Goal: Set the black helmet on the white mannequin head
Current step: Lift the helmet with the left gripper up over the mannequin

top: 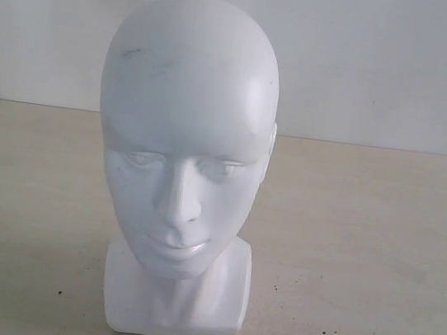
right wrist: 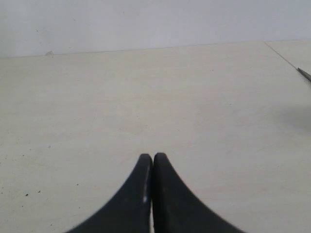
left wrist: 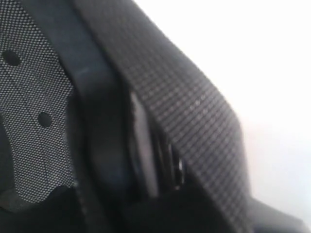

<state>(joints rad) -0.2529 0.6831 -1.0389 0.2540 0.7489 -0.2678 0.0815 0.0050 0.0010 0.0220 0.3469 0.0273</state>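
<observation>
The worktop [top: 376, 264] carries only the white mannequin head [top: 185, 129], which stands upright close to the near edge, about midway along it, its crown bare. The black helmet [left wrist: 184, 107] does not show in the exterior view. It fills the left wrist view at very close range as mesh lining and a woven strap. Whether the left gripper is clenched on it cannot be told, and a weak hold could let it swing or drop. The right gripper [right wrist: 153, 158] is pressed closed on nothing, low over bare worktop, so nothing steadies the head. Its block base looks narrow and glossy. A helmet rim or visor that comes in off-centre and catches the brow could probably slide or topple it toward the near edge. A loose strap could also bunch under the shell and leave it crooked.
</observation>
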